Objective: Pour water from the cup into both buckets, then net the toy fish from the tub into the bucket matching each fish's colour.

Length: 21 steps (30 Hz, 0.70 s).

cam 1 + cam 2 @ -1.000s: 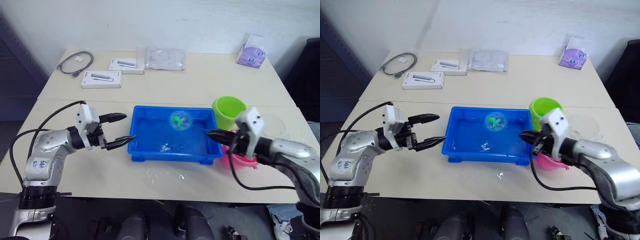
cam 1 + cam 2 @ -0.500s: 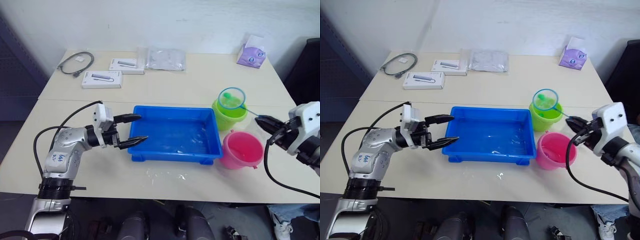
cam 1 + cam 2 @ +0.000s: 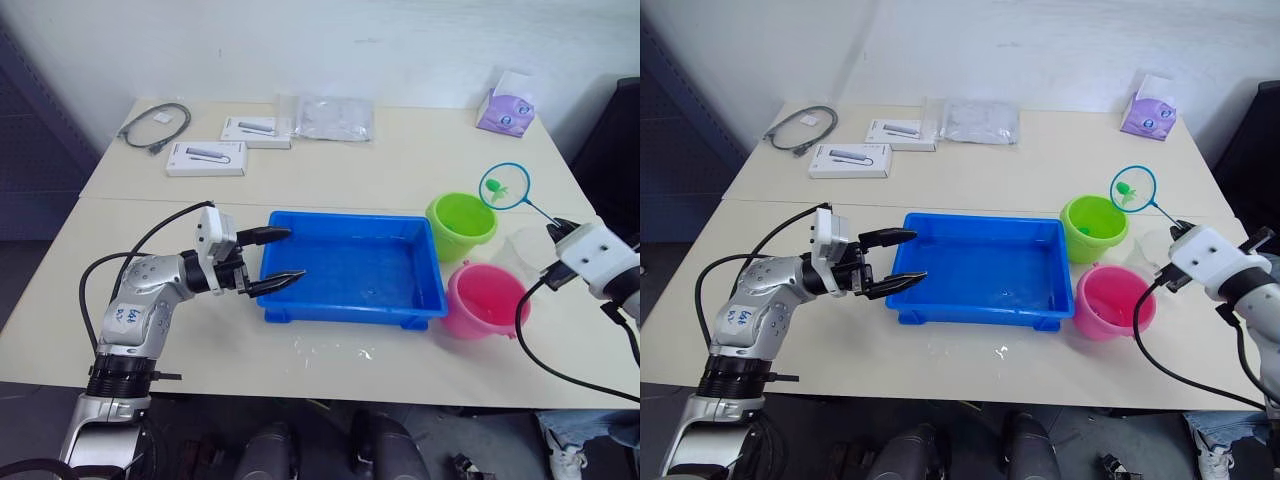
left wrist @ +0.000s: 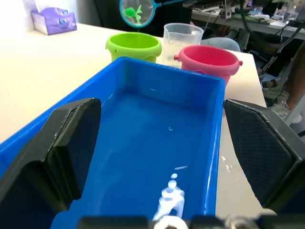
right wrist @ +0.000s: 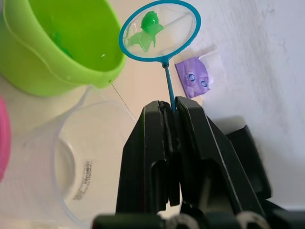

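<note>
Since the earlier frame the net [image 3: 503, 186] has risen beyond the green bucket [image 3: 461, 225] with a green fish [image 5: 147, 28], while in the left wrist view the left gripper [image 4: 162, 143] stays spread over the emptied tub [image 4: 157, 157], and in the right wrist view the right gripper [image 5: 170, 143] pinches the stick, so I judge only this fish remains to tip in

No readable text anywhere. Dark printed mark on clear cup [image 5: 62, 167] wall, too small to make out. Scribbled blue marks on left forearm, illegible.
</note>
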Each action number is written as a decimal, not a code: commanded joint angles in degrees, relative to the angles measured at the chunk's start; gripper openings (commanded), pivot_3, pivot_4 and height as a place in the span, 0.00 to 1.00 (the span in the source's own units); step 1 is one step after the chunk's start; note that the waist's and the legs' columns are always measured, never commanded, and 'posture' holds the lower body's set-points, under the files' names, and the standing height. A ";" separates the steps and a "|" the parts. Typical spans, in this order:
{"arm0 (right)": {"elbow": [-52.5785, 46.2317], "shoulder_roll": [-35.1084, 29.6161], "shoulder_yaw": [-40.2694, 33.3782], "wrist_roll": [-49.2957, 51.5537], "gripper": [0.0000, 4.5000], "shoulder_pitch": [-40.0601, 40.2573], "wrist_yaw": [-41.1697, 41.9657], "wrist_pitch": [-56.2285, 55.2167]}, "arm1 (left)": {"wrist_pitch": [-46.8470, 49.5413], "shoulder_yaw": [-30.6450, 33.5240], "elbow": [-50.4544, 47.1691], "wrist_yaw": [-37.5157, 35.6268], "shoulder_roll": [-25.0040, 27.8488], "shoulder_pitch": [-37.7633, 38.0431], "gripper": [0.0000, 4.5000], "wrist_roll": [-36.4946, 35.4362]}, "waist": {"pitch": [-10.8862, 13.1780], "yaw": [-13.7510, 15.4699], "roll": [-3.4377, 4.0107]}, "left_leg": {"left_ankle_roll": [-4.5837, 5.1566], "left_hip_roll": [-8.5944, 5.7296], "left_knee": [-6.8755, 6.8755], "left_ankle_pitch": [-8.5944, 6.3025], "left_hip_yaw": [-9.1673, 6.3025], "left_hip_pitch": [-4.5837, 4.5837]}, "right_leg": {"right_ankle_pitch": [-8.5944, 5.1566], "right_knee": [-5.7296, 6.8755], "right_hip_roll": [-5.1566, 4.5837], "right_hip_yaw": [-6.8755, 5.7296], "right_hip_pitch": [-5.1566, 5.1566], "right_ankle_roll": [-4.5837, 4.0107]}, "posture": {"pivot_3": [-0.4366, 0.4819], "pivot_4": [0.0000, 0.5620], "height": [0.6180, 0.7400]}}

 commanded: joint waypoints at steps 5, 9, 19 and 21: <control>4.67 -4.41 1.04 -13.31 0.00 -1.24 -12.27 -12.63 | -3.35 -0.56 -1.82 0.67 -0.83 0.14 0.98 1.66 | 0.00 -0.27 0.00 | -0.05 0.05 0.00 0.03 0.01 0.02 | 0.00 0.00 0.05 0.03 0.01 0.00 | 0.48 0.27 1.00; 8.53 -5.83 1.17 -17.15 0.00 -1.64 -17.06 -16.66 | -7.68 -0.56 -0.04 1.21 -1.60 -0.63 0.98 3.66 | 0.00 -0.35 0.00 | -0.08 0.05 0.00 0.04 0.01 0.03 | 0.00 -0.01 0.06 0.05 0.01 0.00 | 0.48 0.27 1.00; 15.27 -7.97 5.19 -17.86 0.00 -3.61 -21.07 -25.14 | -10.32 -0.73 1.64 0.97 -2.05 -1.67 0.98 3.89 | 0.01 -1.05 0.02 | -0.08 0.06 -0.01 0.06 0.00 0.04 | 0.00 -0.02 0.06 0.06 0.05 0.00 | 0.48 0.27 1.00; 13.07 -6.03 4.99 -3.92 0.00 -3.74 -12.85 -24.63 | -8.77 0.80 0.89 0.98 -1.67 -1.65 0.98 1.77 | 0.01 -1.11 0.02 | -0.09 0.07 -0.02 0.07 0.00 0.05 | 0.00 -0.01 0.08 0.07 0.04 0.00 | 0.48 0.27 1.00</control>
